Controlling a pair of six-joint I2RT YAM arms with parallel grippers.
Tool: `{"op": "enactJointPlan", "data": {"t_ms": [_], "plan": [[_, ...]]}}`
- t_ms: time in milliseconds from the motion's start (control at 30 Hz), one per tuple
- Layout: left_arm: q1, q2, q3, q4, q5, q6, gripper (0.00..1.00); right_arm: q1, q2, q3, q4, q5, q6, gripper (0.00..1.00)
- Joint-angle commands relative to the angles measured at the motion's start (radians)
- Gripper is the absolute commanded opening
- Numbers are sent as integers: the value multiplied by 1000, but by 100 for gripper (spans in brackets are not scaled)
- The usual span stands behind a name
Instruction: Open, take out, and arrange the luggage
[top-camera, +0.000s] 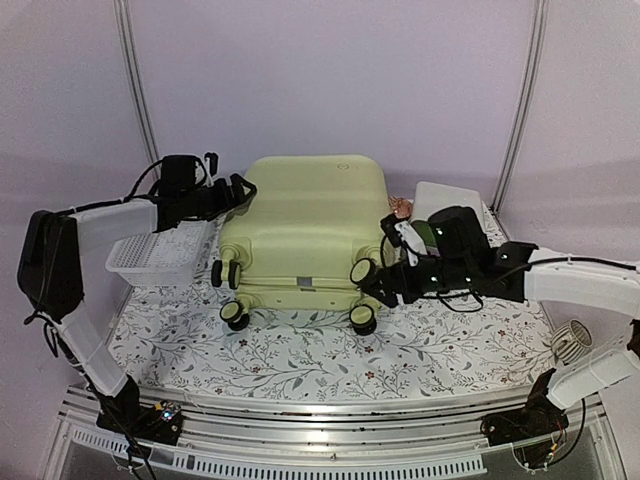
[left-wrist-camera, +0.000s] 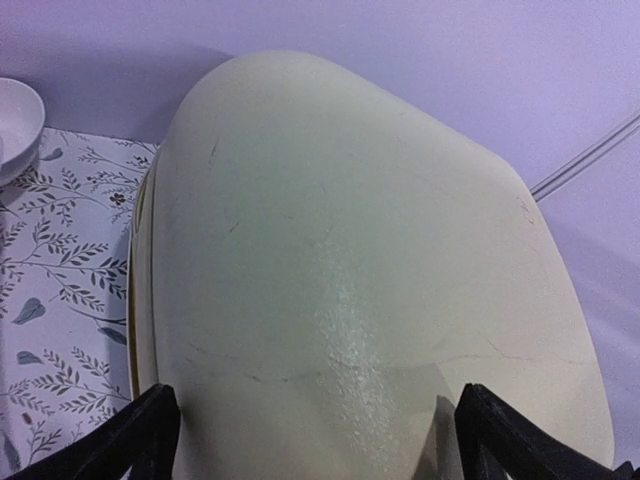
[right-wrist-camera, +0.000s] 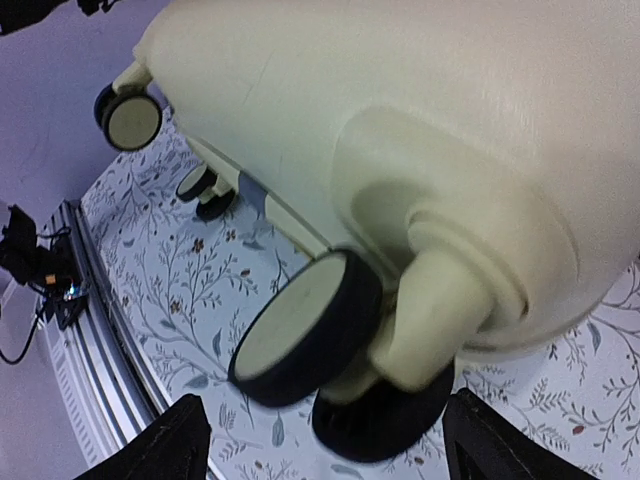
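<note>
Opening: the step in hand, by the look of it; not yet done, with the shell shut and nothing taken out.
Luggage (top-camera: 305, 225): flat on the floral cloth (top-camera: 300, 355), mid-table, between the two arms, wheels (right-wrist-camera: 305, 325) toward the near edge.
Left gripper (top-camera: 240, 192): spread wide and empty at the far-left corner, with fingers (left-wrist-camera: 140, 440) either side of the rounded top; contact not clear.
Right gripper (top-camera: 372, 287): parted, holding nothing, just beside the near-right wheels.
Next move: probably calls for finding the seam or latch, then lifting one half while pinning the other; zip or latch not made out here.
Shell: hard, pale yellow-green, smooth with a fine grain, faintly scratched, rounded at the corners, domed at the wheel housings.
Wheels: twin casters, black tread, pale hub faces; likely to roll under a push.
Cloth: thin, printed with leaves and sprigs; may bunch under a sliding case.
Basket (top-camera: 155, 258): white slatted plastic, touching or just beside the left side; cannot tell which.
</note>
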Motion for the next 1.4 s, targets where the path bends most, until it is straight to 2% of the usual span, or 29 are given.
{"op": "enactJointPlan", "data": {"t_ms": [0, 100, 200, 267, 333, 433, 533, 667, 700, 767, 867, 933, 1100, 1167, 1367], "plan": [[-25, -139, -68, -42, -67, 78, 98, 32, -204, -180, 106, -33, 30, 85], [-38, -237, -112, -103, -51, 92, 98, 31, -292, -298, 153, 7, 43, 86], [-115, -337, -177, -165, -105, 111, 98, 33, -351, -415, 235, 15, 72, 85], [-187, -417, -230, -184, -175, 127, 98, 32, -391, -502, 347, -22, 96, 85], [-255, -494, -279, -190, -215, 134, 98, 32, -433, -602, 543, -39, 121, 85], [-314, -586, -342, -204, -248, 88, 98, 32, -463, -737, 770, 37, 191, 88], [-375, -650, -371, -268, -308, 58, 98, 26, -446, -806, 864, 114, 283, 90], [-457, -701, -371, -372, -410, 67, 98, 20, -281, -748, 899, 2, 244, 85], [-473, -716, -371, -390, -425, 69, 98, 19, -235, -743, 935, -27, 244, 80], [-485, -739, -372, -416, -434, 74, 98, 13, -144, -762, 1115, -77, 262, 74], [-494, -774, -382, -426, -426, 73, 98, -25, 22, -786, 1382, -163, 341, 58], [-498, -796, -390, -426, -418, 65, 98, -45, 172, -774, 1548, -209, 394, 53], [-512, -819, -399, -426, -400, 37, 98, -85, 457, -719, 1896, -275, 504, 46], [-518, -821, -398, -428, -398, 33, 98, -100, 534, -710, 1979, -268, 547, 46], [-530, -830, -404, -433, -400, 23, 98, -107, 610, -661, 1976, -280, 546, 46]]}}
